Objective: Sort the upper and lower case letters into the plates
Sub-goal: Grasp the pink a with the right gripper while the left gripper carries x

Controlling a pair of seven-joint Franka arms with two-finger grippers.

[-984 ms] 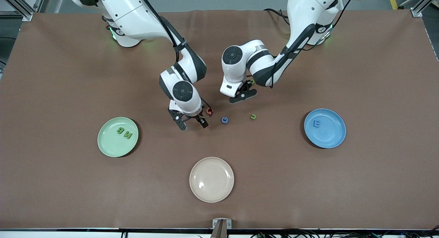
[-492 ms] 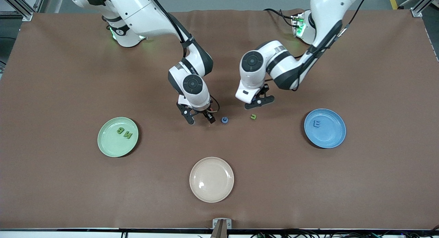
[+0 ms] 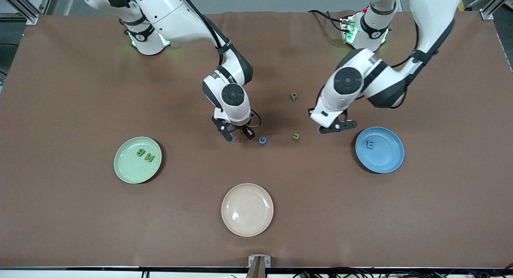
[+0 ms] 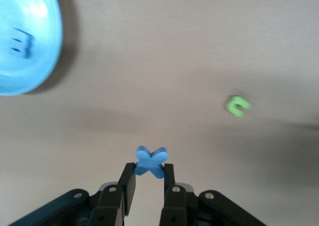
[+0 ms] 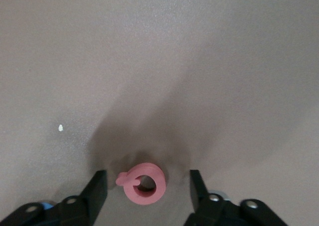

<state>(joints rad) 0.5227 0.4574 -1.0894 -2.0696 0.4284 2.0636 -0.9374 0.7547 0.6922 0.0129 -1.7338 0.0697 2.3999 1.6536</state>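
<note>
The left end effector [image 4: 148, 178], grasping the blue x [image 4: 151, 162], should release over the blue plate [image 3: 390, 162]; the right end effector [image 5: 147, 188], unclenched, should centre on the pink letter [image 5: 142, 183].

Two letters lie in the plate [image 3: 124, 172] toward the right arm's end of the desk [image 3: 441, 210]; one lies in the plate [image 3: 390, 164] toward the left arm's end. A third plate [image 3: 247, 229] sits between them, nearer the front camera.
</note>
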